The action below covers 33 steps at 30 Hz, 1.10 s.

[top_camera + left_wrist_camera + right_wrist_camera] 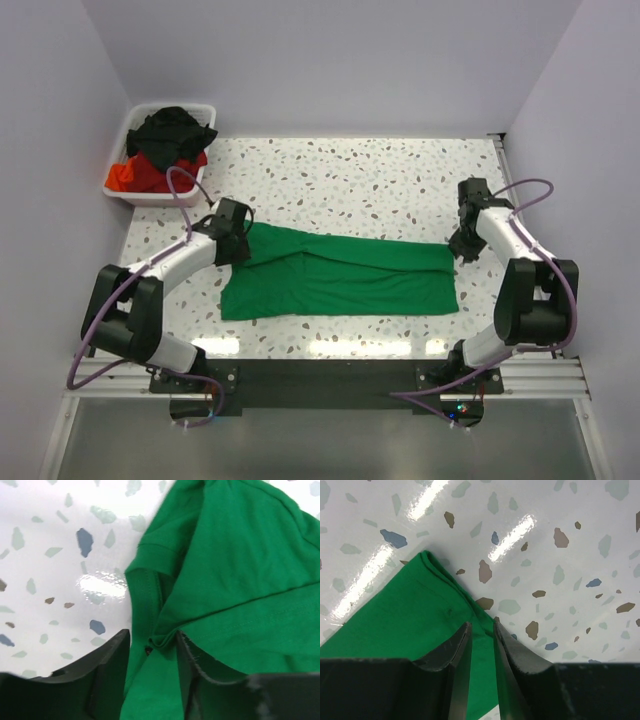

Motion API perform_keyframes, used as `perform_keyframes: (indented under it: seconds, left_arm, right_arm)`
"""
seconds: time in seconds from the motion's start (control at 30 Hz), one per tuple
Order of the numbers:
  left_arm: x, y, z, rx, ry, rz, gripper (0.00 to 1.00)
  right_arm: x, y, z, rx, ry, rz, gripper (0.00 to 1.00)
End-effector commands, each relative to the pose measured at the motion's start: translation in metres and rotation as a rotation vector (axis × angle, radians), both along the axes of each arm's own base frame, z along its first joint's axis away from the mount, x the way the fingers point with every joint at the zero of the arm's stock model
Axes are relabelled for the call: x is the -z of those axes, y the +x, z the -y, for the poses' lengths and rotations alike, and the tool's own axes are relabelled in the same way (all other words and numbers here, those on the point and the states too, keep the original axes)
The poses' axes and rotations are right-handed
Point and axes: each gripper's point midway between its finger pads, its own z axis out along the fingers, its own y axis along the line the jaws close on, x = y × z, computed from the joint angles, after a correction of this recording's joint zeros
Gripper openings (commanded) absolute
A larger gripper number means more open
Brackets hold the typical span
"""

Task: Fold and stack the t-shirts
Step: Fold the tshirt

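**Green t-shirt** (340, 275), folded lengthwise into a long band, lies flat at the centre of the counter (350, 175). Its long axis runs from 9 to 3 o'clock in the top view.

**Left pincer** (240, 250) is at the band's 9 o'clock end, by the sleeve and collar. Its jaws are parted and straddle a ridge of cloth without clamping it.

**Right pincer** (462, 248) is at the band's 2 o'clock corner. Its jaws are released, a narrow gap apart, with the tips at the hem edge.

**Black t-shirt** (175, 130) and **orange-red t-shirt** (135, 175) lie crumpled in a white plastic bin (150, 198). The bin stands at the counter's 10 o'clock corner, well apart from the green t-shirt.

**Counter:** glossy white terrazzo with grey, brown and blue flecks, showing lamp glare.

**Room:** pale lilac walls (330, 60) enclose the counter at 9, 12 and 3 o'clock.
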Motion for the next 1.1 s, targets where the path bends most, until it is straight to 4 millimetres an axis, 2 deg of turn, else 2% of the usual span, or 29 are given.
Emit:
perform_keyframes:
  seconds: [0.0,0.17,0.27,0.37,0.4,0.47,0.5,0.53,0.6,0.67,0.87,0.93,0.97,1.03,1.07]
  left_arm:
    - [-0.028,0.007,-0.016,-0.114,0.047,0.091,0.50]
    - [-0.054,0.013,-0.027,-0.182,0.070,0.173,0.55]
    - [-0.067,0.023,-0.019,-0.150,0.037,0.213,0.56]
    - [-0.072,0.030,-0.009,-0.115,-0.003,0.220,0.57]
    - [-0.072,0.031,-0.006,-0.109,-0.013,0.215,0.57]
    - [-0.071,0.038,0.003,-0.088,-0.041,0.211,0.57]
    - [-0.071,0.041,0.005,-0.084,-0.051,0.206,0.57]
    - [-0.070,0.043,0.011,-0.070,-0.074,0.200,0.57]
    - [-0.068,0.052,0.020,-0.055,-0.093,0.180,0.57]
    - [-0.062,0.057,0.029,-0.027,-0.119,0.144,0.57]
    - [-0.048,0.067,0.054,0.091,-0.174,0.071,0.53]
    - [-0.049,0.073,0.060,0.123,-0.191,0.077,0.52]
    - [-0.049,0.077,0.066,0.140,-0.204,0.073,0.52]
    - [-0.048,0.082,0.072,0.162,-0.218,0.068,0.50]
    - [-0.049,0.085,0.074,0.168,-0.225,0.071,0.50]
  right_arm:
    - [-0.016,0.010,0.001,0.017,0.001,0.067,0.28]
    - [-0.011,0.029,-0.020,-0.055,0.098,0.129,0.27]
    - [-0.012,0.042,-0.038,-0.112,0.149,0.162,0.27]
    - [-0.019,0.056,-0.067,-0.204,0.156,0.185,0.27]
    - [-0.016,0.060,-0.075,-0.231,0.161,0.176,0.27]
    - [-0.023,0.071,-0.098,-0.295,0.173,0.197,0.27]
    - [-0.018,0.073,-0.110,-0.322,0.181,0.182,0.27]
    - [-0.022,0.079,-0.117,-0.329,0.196,0.198,0.27]
    - [-0.018,0.083,-0.131,-0.359,0.214,0.190,0.27]
    - [-0.021,0.090,-0.139,-0.370,0.224,0.200,0.27]
    - [-0.017,0.105,-0.173,-0.471,0.266,0.176,0.27]
    - [-0.024,0.112,-0.192,-0.527,0.280,0.187,0.27]
    - [-0.017,0.113,-0.199,-0.547,0.283,0.170,0.26]
    - [-0.024,0.119,-0.220,-0.603,0.302,0.186,0.26]
    - [-0.020,0.120,-0.227,-0.622,0.306,0.174,0.27]
